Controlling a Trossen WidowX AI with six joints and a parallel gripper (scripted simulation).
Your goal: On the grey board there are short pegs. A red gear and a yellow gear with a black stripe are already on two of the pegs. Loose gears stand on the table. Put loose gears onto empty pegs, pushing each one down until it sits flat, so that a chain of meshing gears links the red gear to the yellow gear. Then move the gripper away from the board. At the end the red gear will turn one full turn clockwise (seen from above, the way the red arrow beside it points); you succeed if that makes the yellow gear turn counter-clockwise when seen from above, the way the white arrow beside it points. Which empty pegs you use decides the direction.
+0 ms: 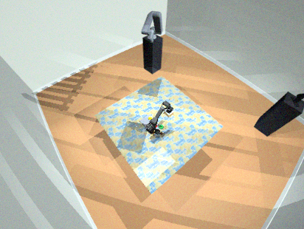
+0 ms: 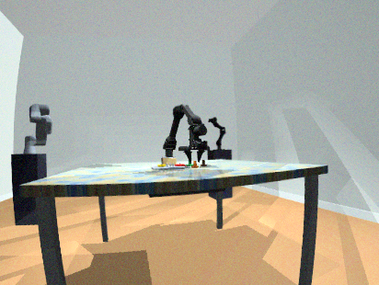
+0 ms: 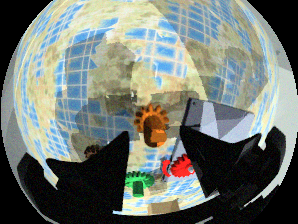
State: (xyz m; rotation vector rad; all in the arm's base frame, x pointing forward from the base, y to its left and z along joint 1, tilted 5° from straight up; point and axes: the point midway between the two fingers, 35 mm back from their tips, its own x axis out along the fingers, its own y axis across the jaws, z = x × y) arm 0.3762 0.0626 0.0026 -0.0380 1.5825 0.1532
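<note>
Two black fingers (image 2: pixel 194 158) stand partly open around the orange gear (image 3: pixel 152 120), apparently untouched.

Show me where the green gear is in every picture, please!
The green gear:
Top: just right of the middle, tiny, beside the black pincer.
Exterior: near the middle, a tiny green bit on the tabletop, below the pincer.
Wrist: near the bottom, a little left of the middle, by the pincer's left-hand finger in the picture.
Shared landmark: the pincer.
</note>
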